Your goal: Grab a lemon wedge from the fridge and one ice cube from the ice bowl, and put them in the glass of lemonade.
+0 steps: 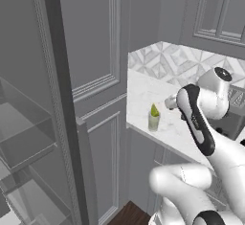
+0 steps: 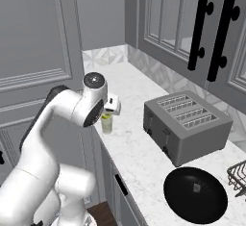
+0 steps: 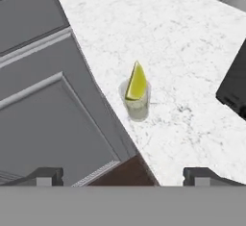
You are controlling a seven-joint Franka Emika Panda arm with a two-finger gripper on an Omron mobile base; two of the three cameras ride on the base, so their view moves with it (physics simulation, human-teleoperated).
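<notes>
Fingers (image 3: 45, 176) spread wide at the bottom of the hand view, one tip at the lower left, the other at the lower right, nothing between them. Gripper (image 3: 125, 177) hanging above the counter edge, looking down on the glass (image 3: 136, 106).

Glass upright on the white marble counter (image 3: 182, 42), close to the front edge, holding pale yellow-green liquid. Lemon wedge (image 3: 136, 81) standing in the glass, point up, sticking out well above the rim. In the left base view, glass (image 1: 153, 120) with wedge (image 1: 154, 110) near the counter's (image 1: 143, 92) left end, just left of the arm's wrist. In the right base view, glass (image 2: 106, 122) partly behind the arm's hand, wedge (image 2: 105, 116) showing at its rim.

Fridge (image 1: 28, 138) at the far left of the left base view, door swung open, clear shelves showing inside.

Toaster (image 2: 185, 124) on the counter (image 2: 139, 157) to the right of the glass, well apart from it. Round black pan (image 2: 195, 194) nearer the camera, beside the toaster. Wire rack (image 2: 238, 174) at the right edge. Grey cabinets (image 2: 192, 23) with black handles above the counter, patterned tile on the wall beneath them.
</notes>
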